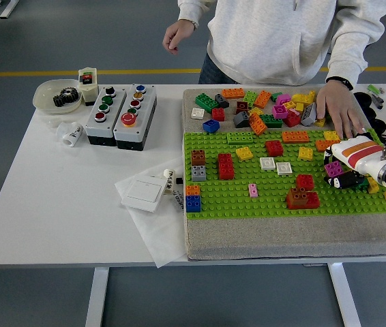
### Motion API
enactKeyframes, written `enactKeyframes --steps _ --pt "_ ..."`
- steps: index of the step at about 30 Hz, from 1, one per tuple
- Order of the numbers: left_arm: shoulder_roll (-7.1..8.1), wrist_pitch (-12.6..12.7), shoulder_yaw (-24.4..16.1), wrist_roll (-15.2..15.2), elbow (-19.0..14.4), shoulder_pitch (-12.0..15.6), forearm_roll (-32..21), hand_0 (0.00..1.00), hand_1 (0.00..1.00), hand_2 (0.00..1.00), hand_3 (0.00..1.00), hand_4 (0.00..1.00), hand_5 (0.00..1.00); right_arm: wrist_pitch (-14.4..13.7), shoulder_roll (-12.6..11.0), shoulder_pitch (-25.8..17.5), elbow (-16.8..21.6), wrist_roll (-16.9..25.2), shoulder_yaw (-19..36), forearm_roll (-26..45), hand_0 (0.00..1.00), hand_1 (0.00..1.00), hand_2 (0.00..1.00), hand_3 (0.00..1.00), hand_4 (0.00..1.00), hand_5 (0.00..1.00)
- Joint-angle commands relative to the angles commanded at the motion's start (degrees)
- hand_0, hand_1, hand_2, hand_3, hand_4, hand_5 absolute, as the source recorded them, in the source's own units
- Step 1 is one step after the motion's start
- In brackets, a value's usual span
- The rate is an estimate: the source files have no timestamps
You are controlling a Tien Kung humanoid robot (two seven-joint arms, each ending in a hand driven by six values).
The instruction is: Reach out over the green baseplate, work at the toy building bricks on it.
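Note:
The green baseplate (247, 199) lies on a grey mat and carries several bricks: a red block (226, 165), a brown-on-grey stack (198, 164), an orange-on-blue stack (193, 199), a brown and red cluster (302, 197) and two white tiles (275, 165). My right hand (344, 178), white with orange stripes, comes in from the right edge and sits low over the plate's right part, right beside a magenta brick (333, 168). Whether it holds anything is hidden. My left arm does not show.
A person stands at the far side, one hand (339, 109) resting on the loose brick pile (268, 105) behind the plate, the other hand (173, 37) raised. Two button boxes (121, 112), a bowl with gears (58, 95) and a white switch plate (144, 193) on paper lie to the left.

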Motion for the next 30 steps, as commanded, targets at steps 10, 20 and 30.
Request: enactKeyframes --steps 10,20,30 --pt "-0.09 0.03 -0.62 0.12 0.00 0.31 0.60 0.760 0.793 0.845 0.755 0.787 0.690 -0.63 -0.37 -0.26 0.56 0.17 0.65 -0.21 0.432 0.439 0.513 0.488 0.697 0.367" --pt "-0.06 0.00 -0.99 0.20 0.00 0.60 1.15 0.760 0.793 0.844 0.756 0.789 0.692 -0.52 -0.80 -0.60 1.02 0.47 1.36 0.58 0.443 0.444 0.513 0.488 0.688 0.363" --pt "-0.11 0.00 -1.10 0.21 0.00 0.73 1.27 0.760 0.793 0.844 0.757 0.789 0.693 -0.55 -0.68 -1.14 0.50 0.79 1.82 0.38 0.484 0.497 0.562 0.528 0.699 0.347"
